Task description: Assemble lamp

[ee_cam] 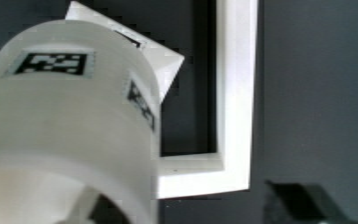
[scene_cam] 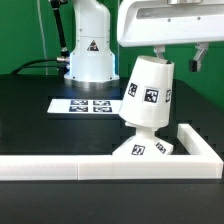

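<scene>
The white lamp shade (scene_cam: 152,90), with square tags on its side, stands tilted on top of the lamp base (scene_cam: 140,150), which sits in the corner of the white border wall. The bulb is hidden under the shade. In the wrist view the shade (ee_cam: 69,110) fills the near side, with a tag on it. My gripper (scene_cam: 178,56) hangs just above the shade's upper end. Its jaws stand partly open; in the wrist view the gripper (ee_cam: 211,205) has only table and wall between its fingers. One finger (ee_cam: 119,205) is close against the shade's side.
The L-shaped white border wall (scene_cam: 60,167) runs along the front and turns at the exterior view's right; it also shows in the wrist view (ee_cam: 238,100). The marker board (scene_cam: 88,104) lies on the black table in front of the arm's base (scene_cam: 88,50).
</scene>
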### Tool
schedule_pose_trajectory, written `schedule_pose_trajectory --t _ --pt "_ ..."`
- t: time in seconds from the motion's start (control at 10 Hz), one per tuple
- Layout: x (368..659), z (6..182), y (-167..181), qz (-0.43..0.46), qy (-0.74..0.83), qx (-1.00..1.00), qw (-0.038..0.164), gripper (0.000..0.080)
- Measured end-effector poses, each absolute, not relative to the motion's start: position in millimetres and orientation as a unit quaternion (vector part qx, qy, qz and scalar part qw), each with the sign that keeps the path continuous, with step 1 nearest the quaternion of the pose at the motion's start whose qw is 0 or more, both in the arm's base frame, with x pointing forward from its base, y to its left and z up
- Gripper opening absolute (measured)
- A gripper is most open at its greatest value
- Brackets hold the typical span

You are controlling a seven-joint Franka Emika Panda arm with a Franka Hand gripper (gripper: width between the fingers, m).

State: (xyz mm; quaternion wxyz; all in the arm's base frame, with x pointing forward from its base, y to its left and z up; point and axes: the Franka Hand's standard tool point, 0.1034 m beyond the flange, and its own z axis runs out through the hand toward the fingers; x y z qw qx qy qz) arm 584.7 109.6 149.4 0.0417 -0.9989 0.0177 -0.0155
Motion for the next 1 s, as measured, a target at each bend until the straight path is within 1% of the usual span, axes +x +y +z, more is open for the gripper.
schedule_pose_trajectory --t 0.1,0.2,0.3,0.4,0.5,0.6,0.7,1.0 --pt "583.9 152.0 108.9 -0.012 0.017 -0.999 0.040 0.0446" --pt "582.8 156.7 108.7 -0.011 0.013 -0.999 0.034 0.0620" --pt "582.2 161.7 109.8 -0.012 0.007 -1.000 0.028 0.0675" --pt "582.0 165.7 111.9 -0.014 0.001 -1.000 0.022 0.0675" --pt "580.4 169.6 114.9 -0.014 -0.014 -1.000 0.009 0.0695" --pt "580.2 173.0 119.9 -0.018 -0.029 -0.999 -0.002 0.0699" --pt "578.0 173.4 125.3 -0.021 -0.037 -0.999 -0.009 0.0699" --pt "574.4 169.3 128.3 -0.029 -0.029 -0.999 -0.005 0.0699"
